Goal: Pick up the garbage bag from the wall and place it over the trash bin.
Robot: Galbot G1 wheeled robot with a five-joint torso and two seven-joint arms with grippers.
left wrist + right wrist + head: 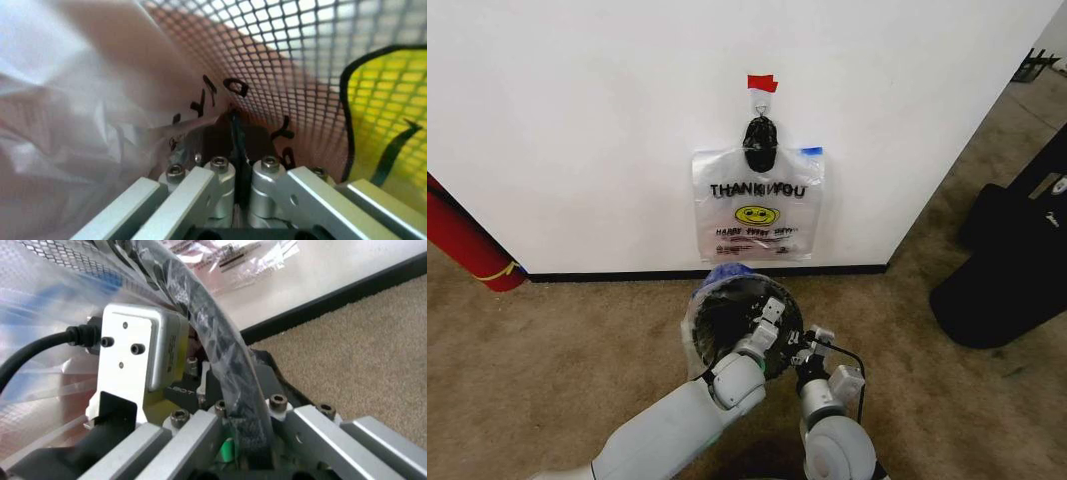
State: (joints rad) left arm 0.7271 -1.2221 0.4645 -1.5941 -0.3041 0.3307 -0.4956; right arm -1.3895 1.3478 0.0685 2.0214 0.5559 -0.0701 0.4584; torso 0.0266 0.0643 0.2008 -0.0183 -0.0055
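Both arms are crowding the trash bin (739, 318) just before the wall (577, 120), blocking its near rim. A red cylinder (462, 245) is leaning at the left, a black case (1007, 280) is sitting right; bare carpet (557, 350) is lying open between.

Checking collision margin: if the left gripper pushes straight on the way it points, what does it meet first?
Likely the bagged mesh wall of the trash bin. The left gripper is inside the bin, pointing at bag film lying against the mesh; depth is unclear.
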